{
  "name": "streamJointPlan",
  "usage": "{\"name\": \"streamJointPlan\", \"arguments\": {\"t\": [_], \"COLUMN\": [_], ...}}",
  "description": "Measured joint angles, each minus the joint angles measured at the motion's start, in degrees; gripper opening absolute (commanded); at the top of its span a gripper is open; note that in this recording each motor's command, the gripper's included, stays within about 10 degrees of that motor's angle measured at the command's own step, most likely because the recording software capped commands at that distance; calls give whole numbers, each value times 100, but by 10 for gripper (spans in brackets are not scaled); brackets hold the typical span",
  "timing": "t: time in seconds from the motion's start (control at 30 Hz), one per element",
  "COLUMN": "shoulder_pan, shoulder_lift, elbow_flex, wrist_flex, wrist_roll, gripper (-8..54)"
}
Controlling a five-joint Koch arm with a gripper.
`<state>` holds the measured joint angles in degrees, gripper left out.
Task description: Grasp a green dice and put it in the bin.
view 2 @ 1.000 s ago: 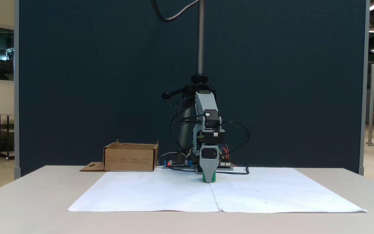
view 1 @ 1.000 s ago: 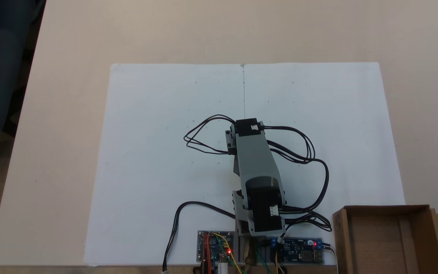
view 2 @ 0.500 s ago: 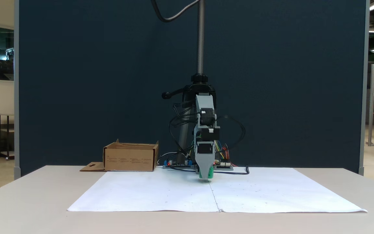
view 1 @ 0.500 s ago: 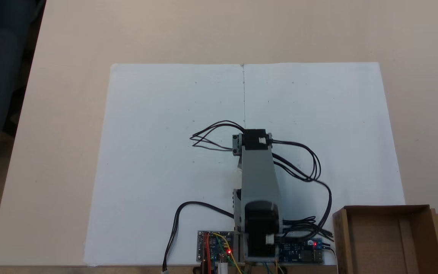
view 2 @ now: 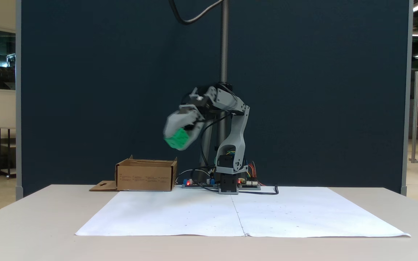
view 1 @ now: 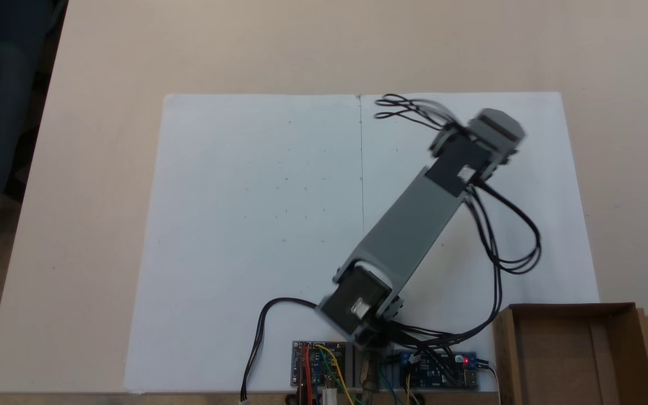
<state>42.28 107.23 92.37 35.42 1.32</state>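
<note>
From where I stand, the beige table [view 2: 31, 224] carries a white paper sheet [view 2: 180, 217], and on it the shallow brown cardboard box [view 2: 146, 176] sits open-topped beside the arm's base. The grey arm [view 2: 236, 134] is raised high, its gripper [view 2: 180, 139] clamped on the small bright green dice [view 2: 177, 139], which hangs in the air, well clear of the table. The box lies below the gripper and a little to the left in the front-facing fixed view, so I judge a short swing that way and a descent are needed. Motion blur smears the gripper, hiding the dice's pips and the jaw edges.
</note>
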Motion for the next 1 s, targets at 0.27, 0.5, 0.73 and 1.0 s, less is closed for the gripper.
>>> {"name": "streamJointPlan", "arguments": {"t": [0.27,0.5,0.73,1.0], "shoulder_pan": [2312,3955,5229,5774], "shoulder_lift": [-1011,-1714,-2417,-3103], "elbow_flex": [-2004,-2619,-2821,-2830], "wrist_flex": [2215,2751,2769,2769], "wrist_roll": [-439,-756,-1767,-2399], "gripper": [122,122,122,122]}}
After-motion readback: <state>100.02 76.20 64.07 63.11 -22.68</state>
